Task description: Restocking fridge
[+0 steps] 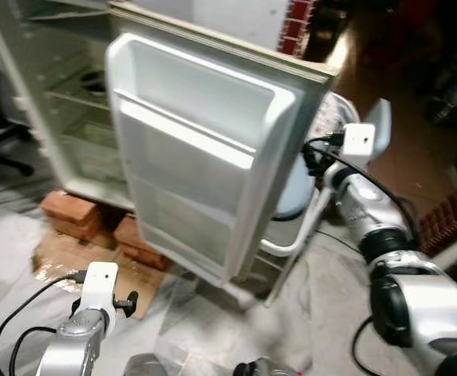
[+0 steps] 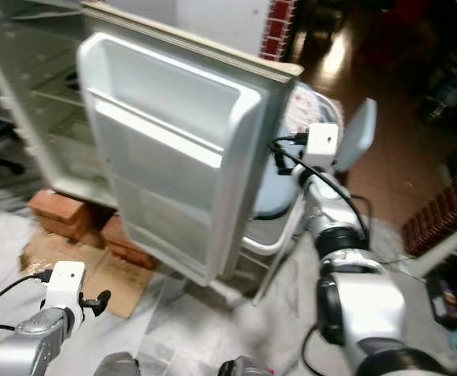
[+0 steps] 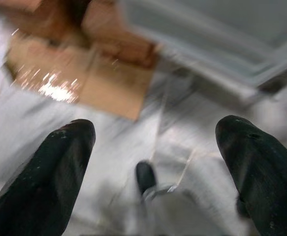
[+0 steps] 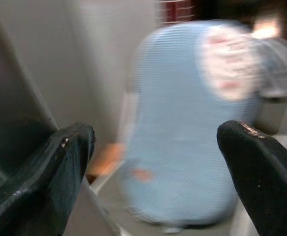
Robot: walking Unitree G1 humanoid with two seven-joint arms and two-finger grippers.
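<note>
The fridge (image 1: 63, 117) stands raised on red bricks (image 1: 75, 215) at the far left, its cabinet cut off by the top and left edges of the head views. Its door (image 1: 204, 157) swings wide open toward the robot, showing white moulded door shelves on the inner side. Inside the cabinet, wire or glass shelves can be made out, with a dark round item on one of them too small and blurred to identify. A flattened piece of cardboard (image 1: 83, 266) lies on the pale covered floor (image 1: 212, 321) in front of the bricks.

The right gripper (image 4: 155, 142) is raised behind the door's outer edge; from the head views a black finger shows just beside the door, and the right wrist view shows the two black fingers spread wide apart, holding nothing. Between them, heavily blurred, is the light blue seat of a white chair (image 4: 187, 128), with a white patch near its top; the door's grey edge runs just beside one finger.

The left gripper (image 3: 155, 162) hangs low over the floor, its fingers also released and empty, with the cardboard corner and the door's lower edge beyond them, both smeared by motion. A small dark object between the fingers cannot be identified.
</note>
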